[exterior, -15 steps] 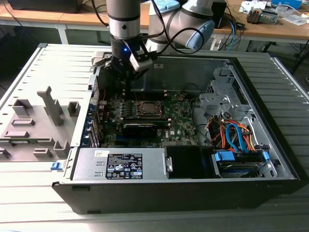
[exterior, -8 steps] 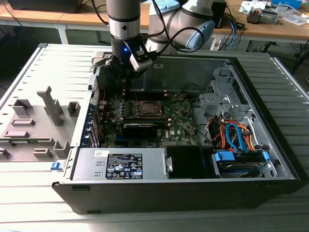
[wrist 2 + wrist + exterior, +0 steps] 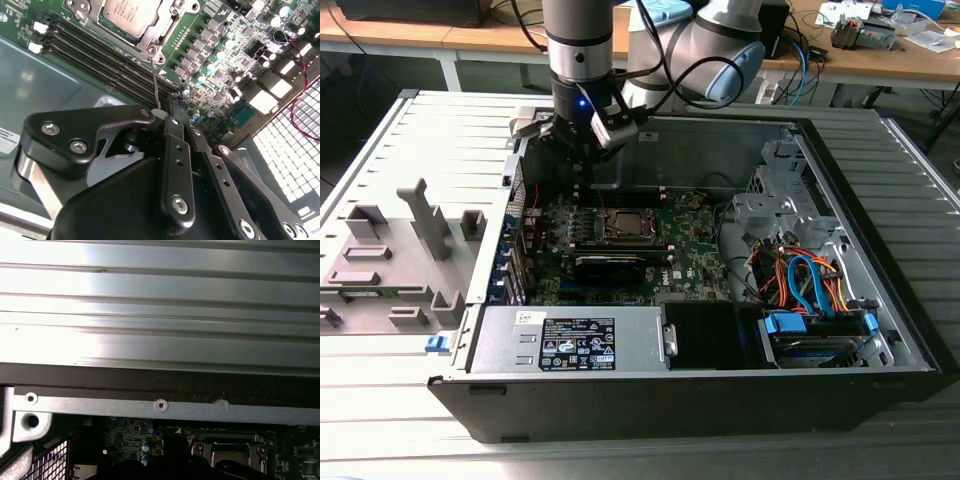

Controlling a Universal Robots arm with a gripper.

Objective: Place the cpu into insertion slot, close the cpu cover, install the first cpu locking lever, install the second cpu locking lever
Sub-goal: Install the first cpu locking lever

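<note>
Open computer case (image 3: pixel 880 330) lying on its side on a ribbed grey table (image 3: pixel 380 420), green motherboard (image 3: pixel 695 245) exposed inside. On the motherboard, insertion slot (image 3: pixel 626 226) with its silver surround, directly above a long black card (image 3: pixel 610 266) in the exterior view. Seated in that slot, the cpu (image 3: pixel 129 14), silvery-grey top facing up, framed by the cpu cover (image 3: pixel 152 46) lying flat around it in the second wrist view. Gripper (image 3: pixel 582 168) hanging low inside the case, just to the exterior view's left of the slot and over the memory slots (image 3: pixel 100 57), blue light glowing on the wrist above. Fingers (image 3: pixel 176 150) drawn together with no visible gap, a thin metal locking lever (image 3: pixel 156 87) running from beside the slot's corner down to the fingertips; actual grip on that lever impossible to confirm. In the first wrist view, edge of the cover (image 3: pixel 231 452) and a strip of motherboard beneath the case's metal rim (image 3: pixel 160 407). Elsewhere in the case, a power supply (image 3: pixel 570 340) along the near wall and a bundle of orange and blue cables (image 3: pixel 810 280) toward the exterior view's right of the slot. Grey fixture blocks (image 3: pixel 395 250) on the table, right beside the case.
</note>
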